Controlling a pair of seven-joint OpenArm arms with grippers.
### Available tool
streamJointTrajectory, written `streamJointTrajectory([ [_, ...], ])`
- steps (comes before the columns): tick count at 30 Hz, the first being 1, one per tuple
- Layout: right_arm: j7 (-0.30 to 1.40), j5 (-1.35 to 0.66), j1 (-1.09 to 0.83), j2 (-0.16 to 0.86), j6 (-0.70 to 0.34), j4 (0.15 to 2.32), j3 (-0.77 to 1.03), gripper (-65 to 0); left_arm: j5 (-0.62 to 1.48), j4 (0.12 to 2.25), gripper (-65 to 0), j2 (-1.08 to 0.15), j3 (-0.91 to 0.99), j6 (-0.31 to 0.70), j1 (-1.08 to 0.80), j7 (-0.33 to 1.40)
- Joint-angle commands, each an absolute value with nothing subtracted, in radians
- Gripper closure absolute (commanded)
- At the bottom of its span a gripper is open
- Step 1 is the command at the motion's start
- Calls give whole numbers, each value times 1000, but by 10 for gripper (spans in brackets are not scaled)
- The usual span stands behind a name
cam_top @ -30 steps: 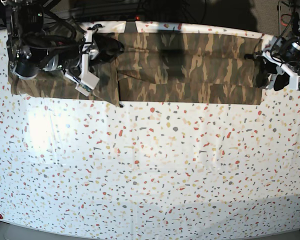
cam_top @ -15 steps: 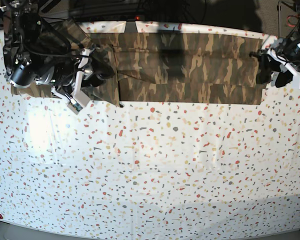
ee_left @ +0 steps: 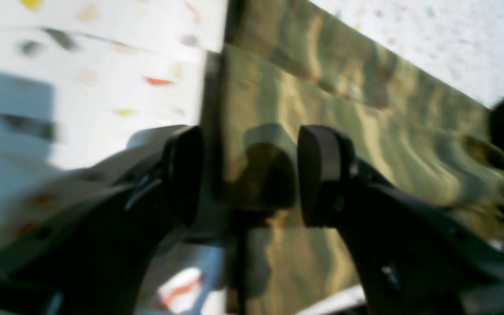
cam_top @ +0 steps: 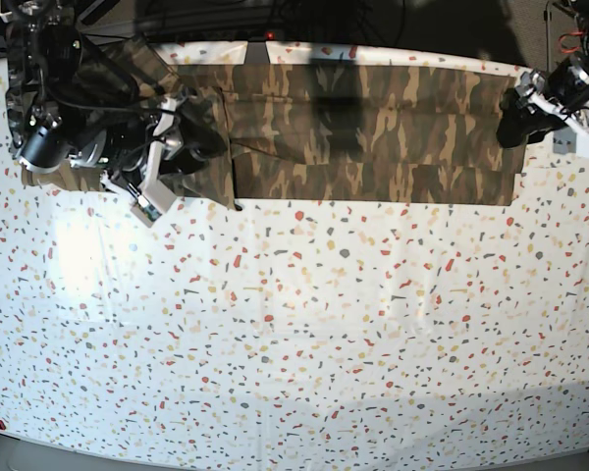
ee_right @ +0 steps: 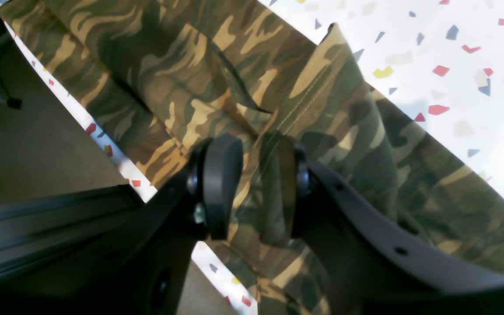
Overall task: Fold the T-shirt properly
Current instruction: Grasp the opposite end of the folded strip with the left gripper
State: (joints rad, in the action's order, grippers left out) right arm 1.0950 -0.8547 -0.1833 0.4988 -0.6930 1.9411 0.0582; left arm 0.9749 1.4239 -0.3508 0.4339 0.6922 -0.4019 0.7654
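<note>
T-shirt (ee_right: pixel 182 87) fold below open, empty right fingers (ee_right: pixel 223 183); left fingers (ee_left: pixel 322 175) spread (straddling its edge).

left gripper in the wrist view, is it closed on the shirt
No, the left gripper stands open, its pads apart over the edge of the T-shirt.

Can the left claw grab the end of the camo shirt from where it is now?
Not yet. The left claw is open, with one finger on each side of the T-shirt edge, right above the shirt's end. Nothing sits between the fingers and the cloth, but it must still go lower before closing.
</note>
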Motion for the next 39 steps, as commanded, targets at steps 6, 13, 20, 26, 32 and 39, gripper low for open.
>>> streamJointTrajectory([
  [6,1077,-867,-174,513,-698,1957,65,-195,999,1430,-304,-361,437,698,-407,839],
  [13,1077,-867,-174,513,-698,1957,65,-195,1008,1430,-272,-323,437,698,-407,867],
  [20,1077,-867,-175,513,-698,1957,65,-195,996,1430,0,-308,437,698,-393,816],
  [26,1084,-867,-175,513,-698,1957,65,-195,982,1430,0,-375,438,698,-389,653],
  [32,1053,-868,-175,512,-698,1957,65,-195,783,1430,0,-451,439,619,-361,579],
  [39,1051,-867,-175,512,-698,1957,65,-195,654,1471,0,-534,439,466,-344,542],
])
